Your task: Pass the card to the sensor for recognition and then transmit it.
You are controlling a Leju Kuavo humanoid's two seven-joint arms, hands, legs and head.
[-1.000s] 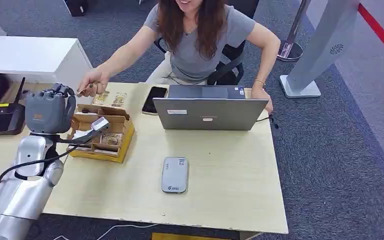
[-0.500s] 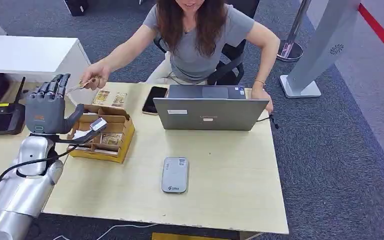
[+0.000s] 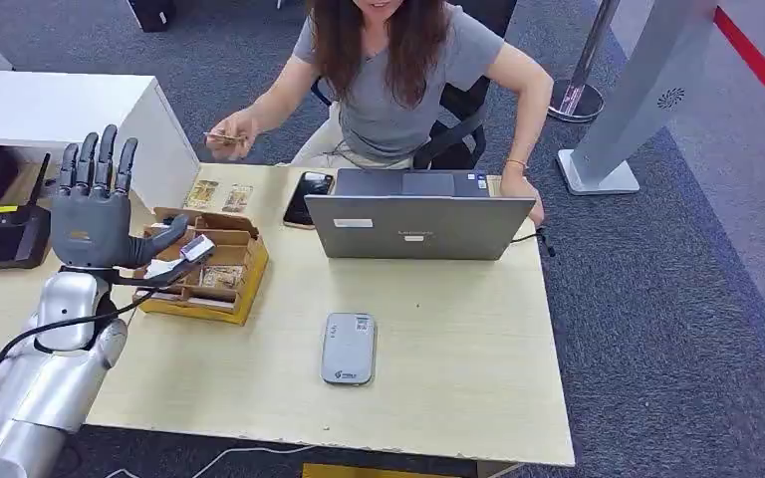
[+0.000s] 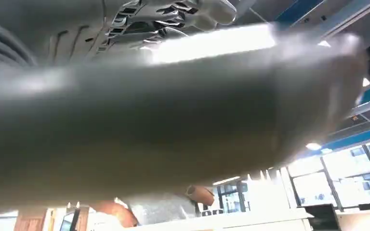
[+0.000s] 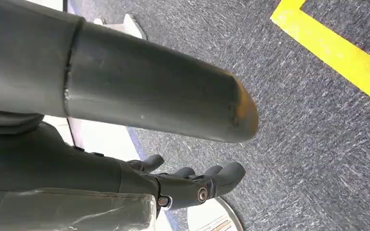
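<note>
My left hand is raised above the table's left side, palm away, fingers straight and spread, holding nothing. In the left wrist view its thumb is a big blur, with the fingers beyond it. A person seated behind the table holds the card in a raised hand, well apart from my hand. The grey card sensor lies flat at the table's front middle. My right hand hangs over the grey carpet with its fingers loosely apart and nothing in them.
An open cardboard box with cards stands just right of my left hand. Two loose cards, a black phone and an open laptop lie further back. A black router sits at the left edge.
The person took the card from my left hand and drew it back toward their body. My left hand's fingers went from curled to straight and spread.
</note>
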